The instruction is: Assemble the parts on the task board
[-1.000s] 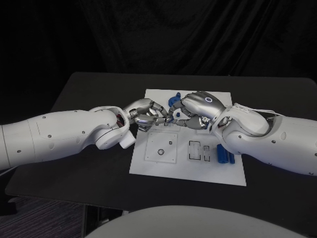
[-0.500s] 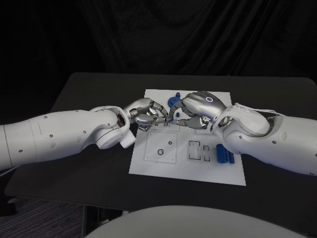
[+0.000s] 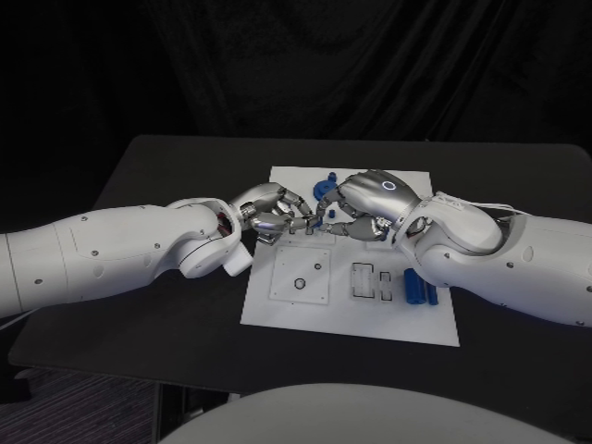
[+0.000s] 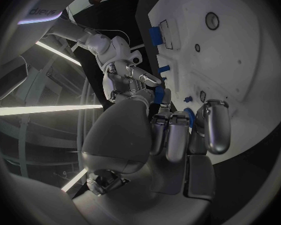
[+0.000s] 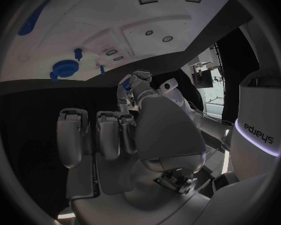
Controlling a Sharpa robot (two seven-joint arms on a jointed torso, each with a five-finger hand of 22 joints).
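Both hands meet over the upper-middle part of the task board (image 3: 286, 310), which lies flat in the middle of the black surface (image 3: 163, 176). Left hand (image 3: 277, 215) comes in from the board's left edge with fingers curled inward; in the left wrist view a small blue part (image 4: 189, 117) shows between its curled fingers (image 4: 215, 127), so this hand appears to be holding that part, though how the part sits in the grasp is mostly hidden. Right hand (image 3: 360, 205) sits just beside the left, knuckles up, fingers curled down toward the left hand's fingertips; the two hands are touching or nearly so, cannot tell which. The right hand appears to grip something: in the right wrist view its fingers (image 5: 75, 135) are bent and close together, and a blue part is visible at its thumb and finger tips. On the board, behind the hands, a blue upright piece (image 3: 328, 183) stands near the far edge. Near the right edge of the board two long blue bars (image 3: 419, 287) lie side by side, just beside a rectangular recess (image 3: 365, 281). Lower-left section of the board carries a round ring-shaped opening (image 3: 299, 284) and a smaller hole (image 3: 319, 267). Right wrist view also shows a blue gear-like disc (image 5: 66, 68) and a small blue peg (image 5: 78, 52) on the white plate, apart from each other.
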